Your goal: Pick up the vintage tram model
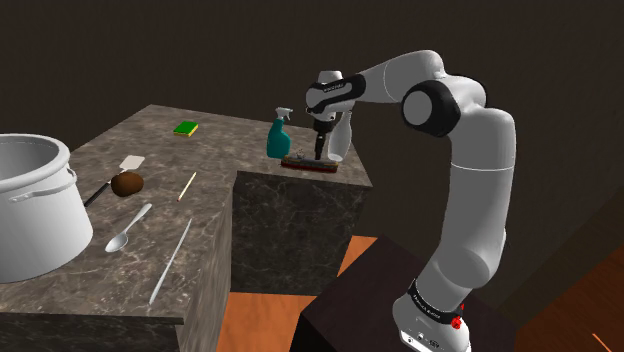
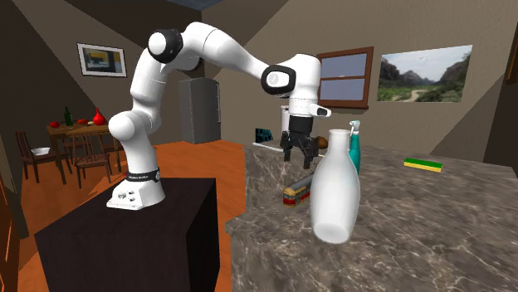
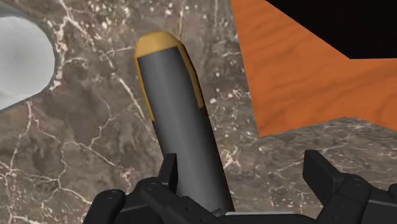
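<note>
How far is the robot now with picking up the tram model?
Done: the gripper hangs right above the tram model, fingers open. In hand: the approach; in the wrist view the tram lies between the fingers, closer to one of them, and is not clasped. Left: going down, closing on the tram and lifting it, since it lies on the marble counter.

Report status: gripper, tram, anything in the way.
Gripper open, over tram, no grip. Tram on counter, nearer one finger than centred. White vase and spray bottle close alongside; path down looks clear.
</note>
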`<state>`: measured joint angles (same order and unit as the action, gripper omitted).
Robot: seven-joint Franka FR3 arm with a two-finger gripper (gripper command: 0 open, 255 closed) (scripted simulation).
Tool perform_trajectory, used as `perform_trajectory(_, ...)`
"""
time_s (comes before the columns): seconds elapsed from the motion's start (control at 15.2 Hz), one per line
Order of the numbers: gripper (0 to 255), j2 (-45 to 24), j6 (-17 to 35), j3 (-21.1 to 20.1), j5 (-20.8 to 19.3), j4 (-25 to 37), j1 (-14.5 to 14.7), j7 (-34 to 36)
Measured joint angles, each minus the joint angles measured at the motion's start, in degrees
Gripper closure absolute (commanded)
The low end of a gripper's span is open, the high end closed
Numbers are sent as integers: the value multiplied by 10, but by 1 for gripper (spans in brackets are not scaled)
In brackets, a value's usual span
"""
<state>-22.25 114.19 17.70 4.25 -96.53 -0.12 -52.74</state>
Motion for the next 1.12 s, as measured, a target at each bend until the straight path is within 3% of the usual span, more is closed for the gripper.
perform_trajectory(0.26, 0, -81, -12, -11, 11, 97, -18, -37)
perform_trajectory(0.73, 0, -108, 27, -16, 17, 85, -20, -42)
perform_trajectory(0.79, 255, -110, 29, -16, 17, 85, -20, -42)
perform_trajectory(1.12, 255, -111, 31, -17, 17, 85, -20, -42)
